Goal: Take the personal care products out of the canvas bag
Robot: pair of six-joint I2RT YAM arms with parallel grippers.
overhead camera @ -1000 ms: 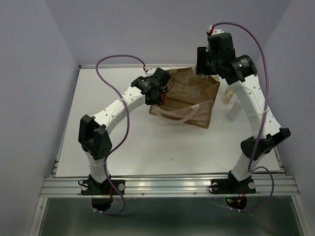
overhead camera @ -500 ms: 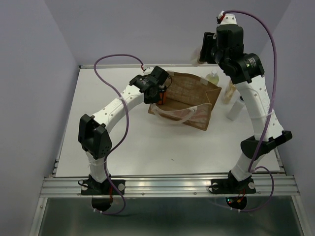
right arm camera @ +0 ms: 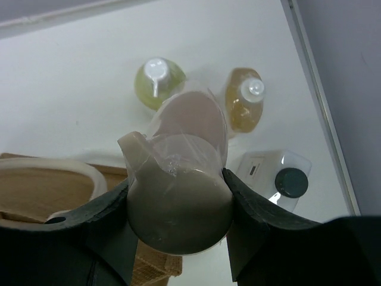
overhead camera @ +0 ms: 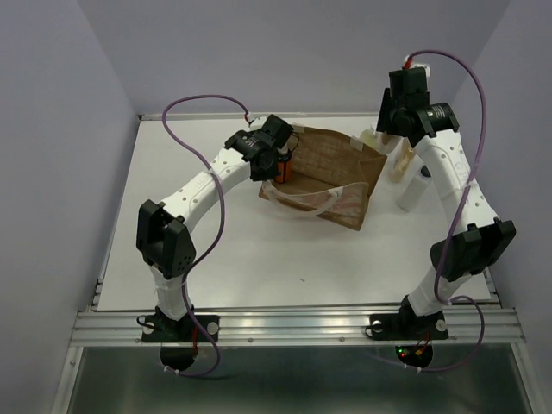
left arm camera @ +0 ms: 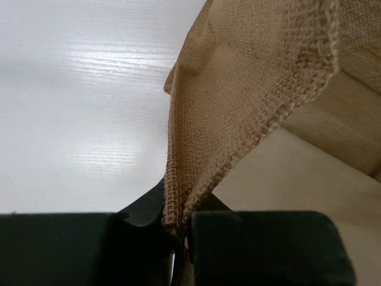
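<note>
Overhead view of a white table (overhead camera: 198,250) with two white robot arms reaching from the near edge toward its far side. The canvas bag (overhead camera: 332,168), tan-brown with a pale patterned side panel, lay near the middle of the far half of the table. Its open mouth faced the near side, and a white looped handle (overhead camera: 302,200) drooped across the opening.

The left fingers (left arm camera: 181,233) were at the bag's left edge. In the left wrist view they were pinched nearly together on a fold of the coarse woven rim, with the cloth rising from between them and the pale inside of the bag to the right.

The right fingers (right arm camera: 178,202) were raised near the bag's far right corner. They were spread wide enough to cup a pale beige bottle (right arm camera: 181,149) and pressed against both of its sides. The right wrist view showed its rounded end toward the camera, with the bag's rim and handle at the lower left.

Three more personal care products stood upright on the table to the right of the bag, close together but apart from it. These were a yellow-green bottle (right arm camera: 156,83) with a white cap, an amber bottle (right arm camera: 243,107) with a white cap just beside it, and a white bottle with a dark cap (right arm camera: 268,170) nearer the table's right edge. An orange-and-black object lay inside the bag near its left end.
</note>
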